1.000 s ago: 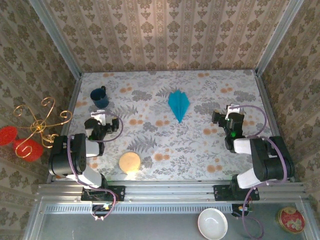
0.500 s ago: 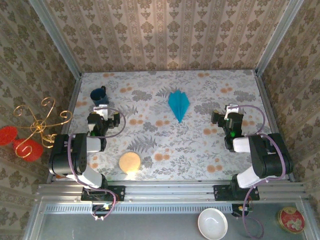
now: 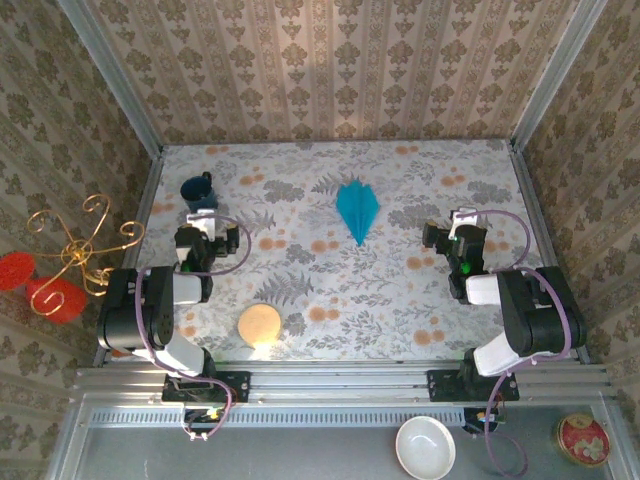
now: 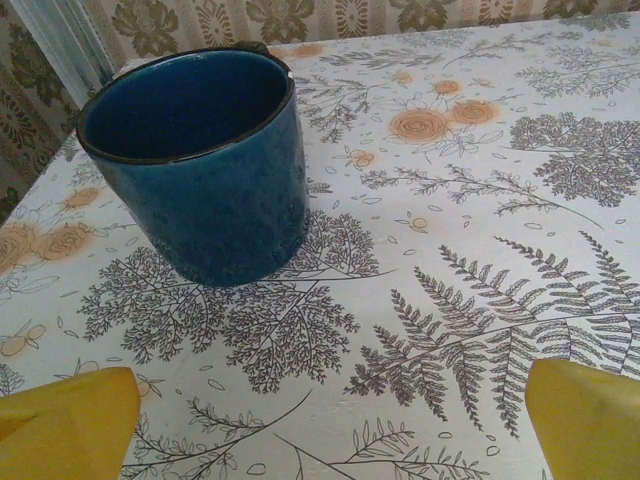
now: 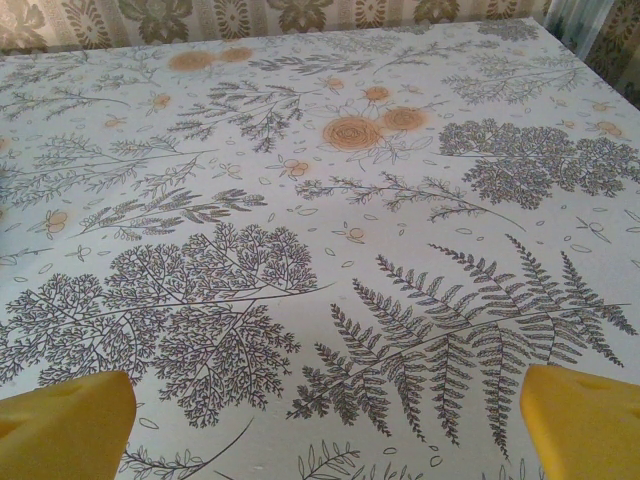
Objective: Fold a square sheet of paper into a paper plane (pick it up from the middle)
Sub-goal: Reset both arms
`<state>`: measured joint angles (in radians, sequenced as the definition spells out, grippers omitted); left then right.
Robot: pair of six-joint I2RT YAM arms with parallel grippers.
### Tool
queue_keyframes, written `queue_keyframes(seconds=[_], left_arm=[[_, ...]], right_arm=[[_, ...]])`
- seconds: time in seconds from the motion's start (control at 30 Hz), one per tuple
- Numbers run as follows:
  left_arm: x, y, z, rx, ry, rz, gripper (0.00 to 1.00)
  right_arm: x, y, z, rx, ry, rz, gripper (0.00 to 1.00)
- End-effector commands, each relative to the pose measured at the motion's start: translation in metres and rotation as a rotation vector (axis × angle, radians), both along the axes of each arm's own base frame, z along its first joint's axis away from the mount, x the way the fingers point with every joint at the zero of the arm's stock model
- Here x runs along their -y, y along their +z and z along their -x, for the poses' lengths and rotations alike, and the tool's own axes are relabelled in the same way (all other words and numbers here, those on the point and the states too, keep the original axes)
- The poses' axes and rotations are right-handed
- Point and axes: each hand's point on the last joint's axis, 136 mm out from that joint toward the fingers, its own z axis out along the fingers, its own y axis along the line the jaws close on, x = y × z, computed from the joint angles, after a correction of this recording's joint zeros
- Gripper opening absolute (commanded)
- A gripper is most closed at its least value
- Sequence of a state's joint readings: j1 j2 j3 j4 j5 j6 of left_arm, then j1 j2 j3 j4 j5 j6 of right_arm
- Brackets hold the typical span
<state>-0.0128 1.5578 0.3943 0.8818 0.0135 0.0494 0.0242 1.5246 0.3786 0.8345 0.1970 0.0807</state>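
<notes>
The square sheet of paper lies folded into a turquoise-blue dart, the paper plane (image 3: 357,208), flat on the floral tablecloth at the middle back, its narrow tip pointing toward the arms. My left gripper (image 3: 197,233) rests low at the left, well apart from the plane, with its jaws open. In the left wrist view its yellow fingertips (image 4: 66,420) stand wide with only tablecloth between them. My right gripper (image 3: 462,226) sits low at the right, also open and empty. Its yellow fingertips (image 5: 580,420) sit at the right wrist view's bottom corners.
A dark blue mug (image 3: 200,193) stands just beyond the left gripper, close ahead in the left wrist view as the mug (image 4: 195,165). A tan round disc (image 3: 259,325) lies near the left arm's base. A white bowl (image 3: 426,447) and red tin (image 3: 581,438) sit below the rail.
The left gripper has moved slightly forward, now facing the blue mug. The right arm and the paper plane have not moved.
</notes>
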Motion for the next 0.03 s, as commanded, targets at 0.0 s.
queue_keyframes(seconds=[0.0], left_arm=[[0.0004,0.0065,-0.0037,0.014,-0.002,-0.016,1.00]], right_arm=[[-0.0035,0.0138,-0.0080,0.050,0.018,0.010,1.00]])
